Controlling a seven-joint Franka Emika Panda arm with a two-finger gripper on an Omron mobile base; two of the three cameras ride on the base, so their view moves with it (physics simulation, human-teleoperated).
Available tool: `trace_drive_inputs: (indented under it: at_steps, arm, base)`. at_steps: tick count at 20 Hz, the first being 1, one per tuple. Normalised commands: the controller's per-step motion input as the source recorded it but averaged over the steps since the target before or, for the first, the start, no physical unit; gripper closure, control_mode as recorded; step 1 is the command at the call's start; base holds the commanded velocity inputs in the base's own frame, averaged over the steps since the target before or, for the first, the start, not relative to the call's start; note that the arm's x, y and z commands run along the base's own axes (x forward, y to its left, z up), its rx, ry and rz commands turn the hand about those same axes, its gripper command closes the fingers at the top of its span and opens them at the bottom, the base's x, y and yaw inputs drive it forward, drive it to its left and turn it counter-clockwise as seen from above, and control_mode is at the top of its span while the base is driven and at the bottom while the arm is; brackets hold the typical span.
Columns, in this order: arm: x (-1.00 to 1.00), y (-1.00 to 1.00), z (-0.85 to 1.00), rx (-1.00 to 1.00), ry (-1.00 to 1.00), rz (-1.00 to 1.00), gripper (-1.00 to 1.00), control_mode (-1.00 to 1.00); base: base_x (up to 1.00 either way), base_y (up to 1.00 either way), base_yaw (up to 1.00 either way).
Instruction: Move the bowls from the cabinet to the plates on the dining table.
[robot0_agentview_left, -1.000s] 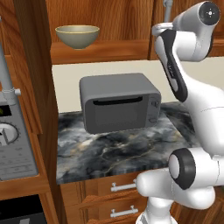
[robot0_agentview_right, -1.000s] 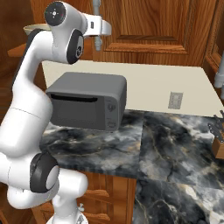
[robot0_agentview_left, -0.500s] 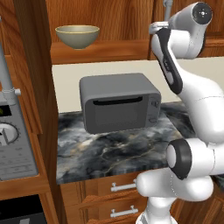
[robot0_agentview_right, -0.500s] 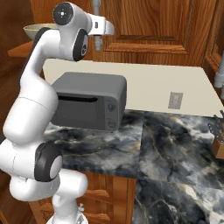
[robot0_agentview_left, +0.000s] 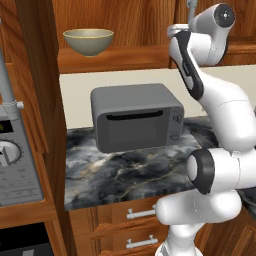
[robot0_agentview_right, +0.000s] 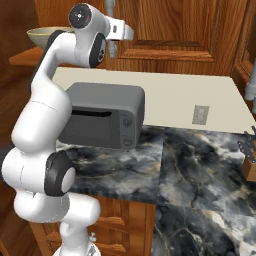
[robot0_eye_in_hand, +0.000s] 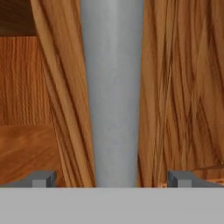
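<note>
Bowl: small round grey-olive bowl with a pale rim sits upright on the reddish-brown wooden cabinet shelf, at about 11 o'clock in the left base view, above the grey toaster oven.
Second bowl: cannot tell where it is.
Cabinet: one reddish-brown raised-panel door is closed; the shelf side with the bowl is open.
Fingers: released, spread wide, holding nothing; the two dark tips stand on either side of the long silver bar handle.
Handle axis: runs from 12 to 6 o'clock in the hand view, straight between the tips, near them; contact cannot be told.
Key relation: from the raised hand at 1 o'clock, the bowl lies towards 9 o'clock, well apart and slightly lower.
Judgement: closing on the handle looks the likely next move.
Surface: dark marbled stone carries the toaster oven.
</note>
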Motion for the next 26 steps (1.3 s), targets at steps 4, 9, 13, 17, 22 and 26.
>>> trace_drive_inputs:
  at_steps: [4, 9, 13, 17, 22, 26]
  arm:
    - [0.26, 0.0, -0.04, 0.02, -0.01, 0.0, -1.0, -1.0]
    - [0.26, 0.0, -0.05, 0.02, -0.01, 0.0, 1.0, -1.0]
    - [0.19, -0.01, -0.04, 0.02, -0.02, 0.0, 1.0, -1.0]
    - [0.08, -0.03, -0.04, 0.02, -0.02, 0.0, 1.0, -1.0]
    - [-0.02, 0.01, -0.05, 0.0, -0.01, 0.0, 1.0, -1.0]
    - [-0.11, 0.15, -0.05, -0.04, 0.01, 0.01, 1.0, -1.0]
  base:
    - [0.0, 0.0, 0.0]
    - [0.0, 0.0, 0.0]
    - [0.0, 0.0, 0.0]
    - [0.0, 0.0, 0.0]
    - [0.0, 0.0, 0.0]
    - [0.0, 0.0, 0.0]
